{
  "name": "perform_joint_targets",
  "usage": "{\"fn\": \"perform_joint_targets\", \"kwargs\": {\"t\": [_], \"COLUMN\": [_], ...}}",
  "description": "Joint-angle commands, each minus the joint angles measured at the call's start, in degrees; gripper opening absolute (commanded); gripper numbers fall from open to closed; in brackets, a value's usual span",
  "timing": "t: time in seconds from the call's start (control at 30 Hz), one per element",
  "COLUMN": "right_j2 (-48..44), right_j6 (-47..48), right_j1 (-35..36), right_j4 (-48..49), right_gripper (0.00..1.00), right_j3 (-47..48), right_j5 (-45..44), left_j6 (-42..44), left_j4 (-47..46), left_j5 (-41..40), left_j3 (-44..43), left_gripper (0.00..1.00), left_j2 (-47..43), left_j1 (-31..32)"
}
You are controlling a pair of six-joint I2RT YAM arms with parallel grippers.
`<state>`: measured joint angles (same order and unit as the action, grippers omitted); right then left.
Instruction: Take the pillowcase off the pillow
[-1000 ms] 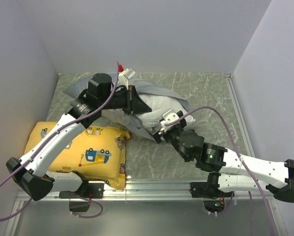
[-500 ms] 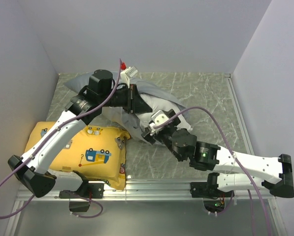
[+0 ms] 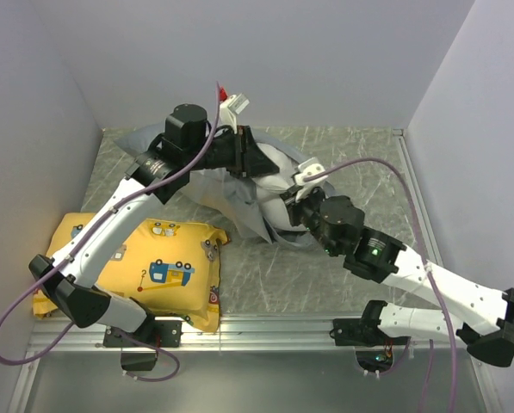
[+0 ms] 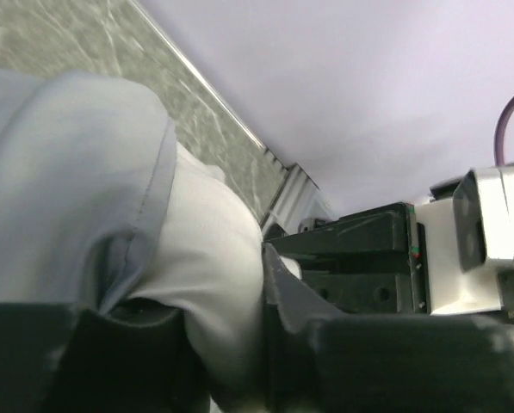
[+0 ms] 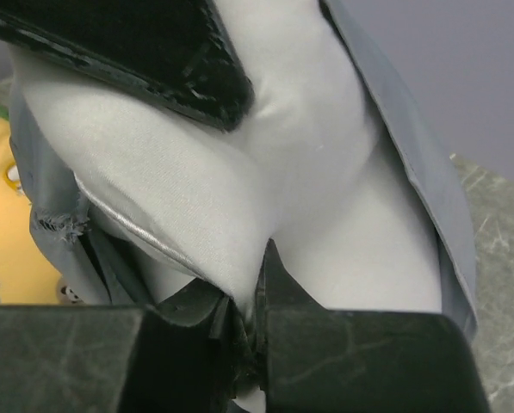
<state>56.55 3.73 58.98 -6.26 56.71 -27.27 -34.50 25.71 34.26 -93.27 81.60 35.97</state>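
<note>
At the far side of the table [image 3: 368, 163], in a heap: the pillow [image 3: 278, 181], white, partly out of the pillowcase [image 3: 140, 142], grey and bunched around it toward the left.

With the left gripper [image 4: 218, 323]: reaches in from the near-left corner, over the yellow cushion [image 3: 166, 271], elbow raised high at the back, wrist turned rightward. Clamps a plump fold of the pillow between parted fingers, the grey hem tucked just beside one of them.

With the right gripper [image 5: 244, 318]: stretches diagonally from the near-right base, forearm low, wrist bent toward the heap. Pinches a thin ridge of the pillow, jaws almost together. Works just below a black finger of the left gripper, pressed on the same white bulge.
</note>
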Motion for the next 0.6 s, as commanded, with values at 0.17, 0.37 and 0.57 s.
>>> {"fn": "perform_joint_targets", "kwargs": {"t": [0.17,0.37,0.57], "right_j2": [-6.3,-6.1,-6.2], "right_j6": [-8.9,-11.9,-13.1], "right_j1": [-4.0,-7.3,-8.3], "right_j4": [-3.5,-5.6,-6.2], "right_gripper": [0.00,0.00,0.00], "right_j3": [1.7,3.1,4.5], "right_j5": [1.0,1.9,2.3], "left_j6": [-0.7,1.2,1.5], "left_j4": [-10.6,-10.0,-4.5], "left_j5": [-12.1,-17.5,-33.2], "left_j3": [-7.3,-5.5,0.5], "left_gripper": [0.48,0.57,0.68], "left_j2": [-1.7,-7.0,-12.9], "left_j1": [0.4,0.5,0.4]}}
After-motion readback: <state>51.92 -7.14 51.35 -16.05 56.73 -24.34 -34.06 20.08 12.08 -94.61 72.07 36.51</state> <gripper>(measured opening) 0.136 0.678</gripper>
